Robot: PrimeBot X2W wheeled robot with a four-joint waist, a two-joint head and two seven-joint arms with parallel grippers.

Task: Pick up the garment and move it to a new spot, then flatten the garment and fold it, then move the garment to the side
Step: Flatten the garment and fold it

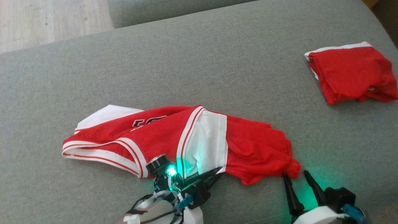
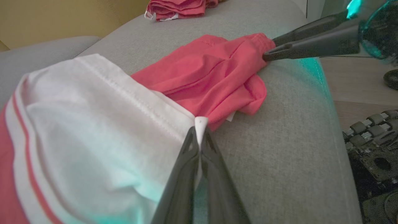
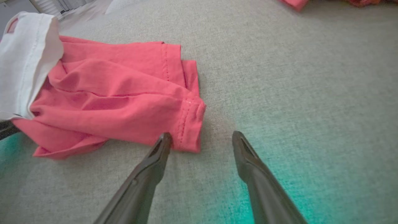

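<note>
A red jersey with white trim (image 1: 174,140) lies crumpled on the grey cushion (image 1: 199,71), stretched left to right. My left gripper (image 1: 217,170) is shut on the jersey's white hem corner (image 2: 201,122) at the near edge. At the red right-hand corner (image 3: 189,124) of the jersey, my right gripper (image 1: 294,174) stands open; its left finger (image 3: 161,146) touches that corner and its right finger (image 3: 239,143) rests on bare cushion. The left wrist view also shows the right gripper (image 2: 270,51) at the red corner.
A second red garment (image 1: 351,73), folded, lies at the far right of the cushion, also seen as a folded red pile (image 2: 180,7) at the top of the left wrist view. Wooden floor (image 1: 46,21) lies beyond the cushion at the far left.
</note>
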